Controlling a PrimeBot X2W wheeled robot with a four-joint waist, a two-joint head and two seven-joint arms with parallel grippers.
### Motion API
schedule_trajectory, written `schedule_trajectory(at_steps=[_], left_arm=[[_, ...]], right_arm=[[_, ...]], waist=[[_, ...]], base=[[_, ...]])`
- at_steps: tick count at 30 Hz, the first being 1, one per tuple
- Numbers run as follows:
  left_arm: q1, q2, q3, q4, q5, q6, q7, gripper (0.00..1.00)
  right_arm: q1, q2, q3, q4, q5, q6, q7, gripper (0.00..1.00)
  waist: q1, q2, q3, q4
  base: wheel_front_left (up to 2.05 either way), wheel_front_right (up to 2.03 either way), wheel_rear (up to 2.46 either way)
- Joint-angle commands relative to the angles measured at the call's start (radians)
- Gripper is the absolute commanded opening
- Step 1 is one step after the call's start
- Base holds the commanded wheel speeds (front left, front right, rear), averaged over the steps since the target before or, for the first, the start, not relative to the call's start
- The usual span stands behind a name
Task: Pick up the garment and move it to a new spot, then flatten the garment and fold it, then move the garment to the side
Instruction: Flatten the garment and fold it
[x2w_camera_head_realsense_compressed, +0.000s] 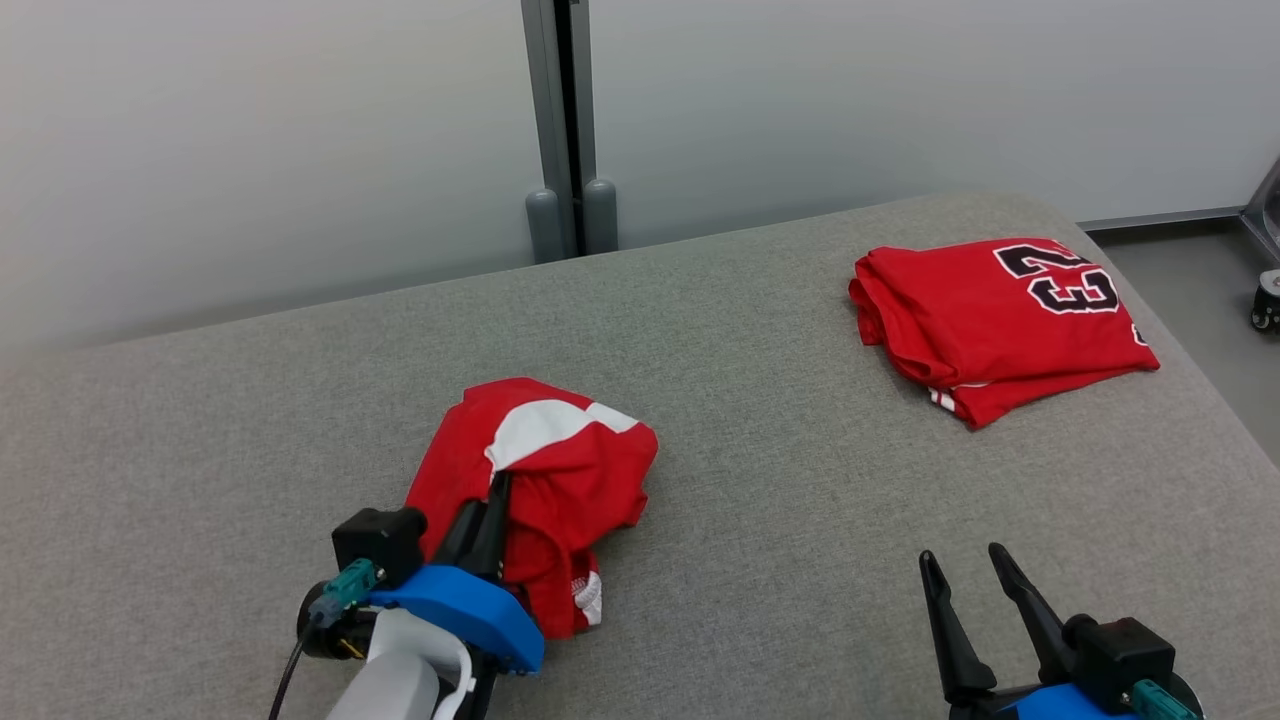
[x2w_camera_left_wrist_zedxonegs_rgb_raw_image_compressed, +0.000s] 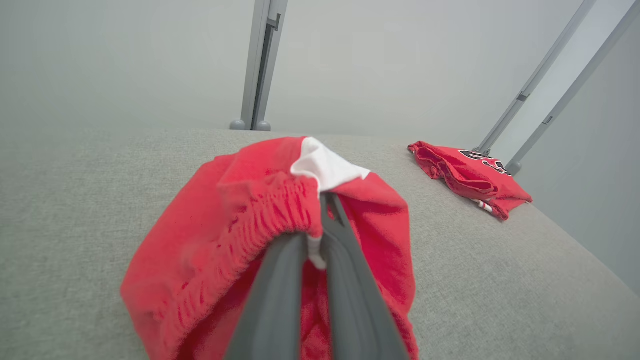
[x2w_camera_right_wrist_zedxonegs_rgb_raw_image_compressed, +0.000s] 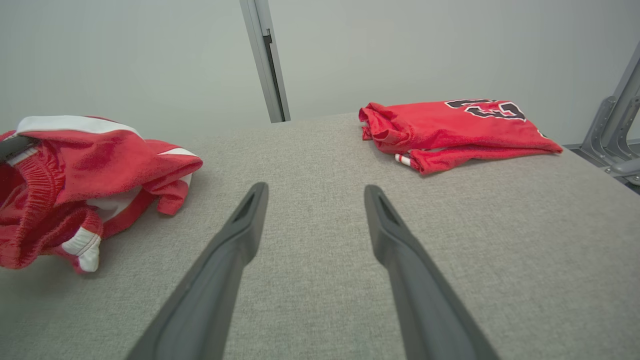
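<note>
From the head, a crumpled red garment (x2w_camera_head_realsense_compressed: 560, 470) with a white panel sits on the near left part of the grey padded table (x2w_camera_head_realsense_compressed: 760, 480); the left gripper (x2w_camera_head_realsense_compressed: 497, 495) reaches into its near side, its dark fingers pressed together and cloth bunched around them; a folded red jersey (x2w_camera_head_realsense_compressed: 1000, 325) with dark numerals lies well apart at the far right corner; the right gripper (x2w_camera_head_realsense_compressed: 963, 553) stands at the lower right, fingers spread over the bare table and touching no cloth; a grey post (x2w_camera_head_realsense_compressed: 565, 120) rises behind the table's far edge.

From the left wrist, the two fingers (x2w_camera_left_wrist_zedxonegs_rgb_raw_image_compressed: 350, 280) run up side by side, nearly touching; they pinch the garment's gathered elastic band, with a strip of white cloth caught between them; red cloth drapes to both sides of the tips; the jersey lies far off to the right near the table's edge.

From the right wrist, the fingers (x2w_camera_right_wrist_zedxonegs_rgb_raw_image_compressed: 240, 230) stand wide apart with grey table showing between them; the garment is heaped at the left, apart from them, a white cuff hanging low; whether the heap is clear of the table cannot be told; the jersey lies ahead, to the right.
</note>
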Motion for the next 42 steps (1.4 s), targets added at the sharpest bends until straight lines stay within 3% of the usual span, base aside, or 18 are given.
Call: schedule_trajectory(at_steps=[1,7,17,21,29,42], left_arm=[[-0.025,0.006,0.018,-0.007,0.017,0.000,-0.005,0.00],[-0.068,0.065,0.076,-0.047,0.088,-0.001,-0.005,0.00],[-0.160,0.241,0.133,-0.100,0.131,-0.001,-0.005,0.00],[-0.203,0.282,0.134,-0.107,0.132,-0.001,-0.005,0.00],[-0.137,0.234,0.053,-0.108,0.113,-0.001,-0.005,0.00],[0.163,0.108,-0.100,-0.162,0.078,-0.001,-0.005,0.00]], right_arm=[[-0.007,-0.002,-0.005,0.003,0.002,0.000,-0.006,1.00],[0.000,-0.002,-0.011,0.012,0.013,0.000,-0.012,1.00],[0.003,-0.002,-0.010,0.029,0.020,0.000,-0.020,1.00],[-0.002,-0.002,-0.007,0.034,0.017,0.000,-0.023,1.00],[0.013,-0.002,-0.006,0.043,0.021,0.000,-0.025,1.00],[0.023,-0.002,0.003,0.064,0.030,0.000,-0.028,1.00]], waist=[[-0.0001,0.0000,-0.001,0.003],[-0.0001,0.0000,-0.012,0.026],[-0.0001,0.0000,-0.030,0.067],[-0.0001,0.0000,-0.032,0.071],[-0.0001,0.0000,-0.036,0.085],[-0.0001,0.0000,-0.064,0.137]], base=[[0.00,0.00,0.00],[0.00,0.00,0.00],[0.00,0.00,0.00],[0.00,0.00,0.00],[0.00,0.00,0.00],[0.00,0.00,0.00]])
